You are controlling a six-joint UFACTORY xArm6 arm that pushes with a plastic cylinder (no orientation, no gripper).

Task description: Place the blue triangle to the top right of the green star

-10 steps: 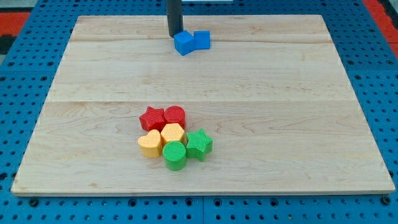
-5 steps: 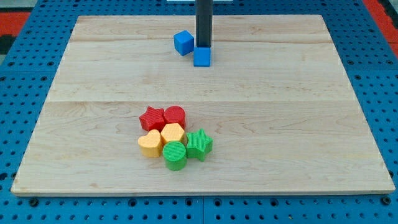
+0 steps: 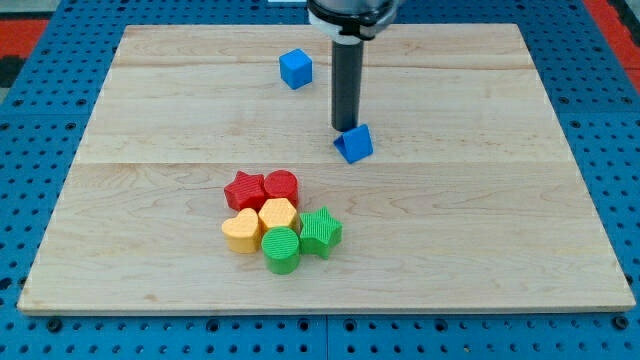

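The blue triangle (image 3: 354, 143) lies near the middle of the wooden board (image 3: 480, 200). My tip (image 3: 345, 129) touches its upper left edge, the dark rod rising above it. The green star (image 3: 320, 232) sits lower down, at the right end of a tight cluster of blocks. The blue triangle is above and slightly right of the star, with a gap between them.
A blue cube (image 3: 295, 69) sits near the view's top, left of the rod. The cluster holds a red star (image 3: 244, 190), a red cylinder (image 3: 281, 186), a yellow hexagon (image 3: 277, 214), a yellow heart (image 3: 241, 230) and a green cylinder (image 3: 281, 250).
My tip has moved from the view's top down and right, pushing the blue triangle away from the blue cube toward the board's middle. The cluster has not moved.
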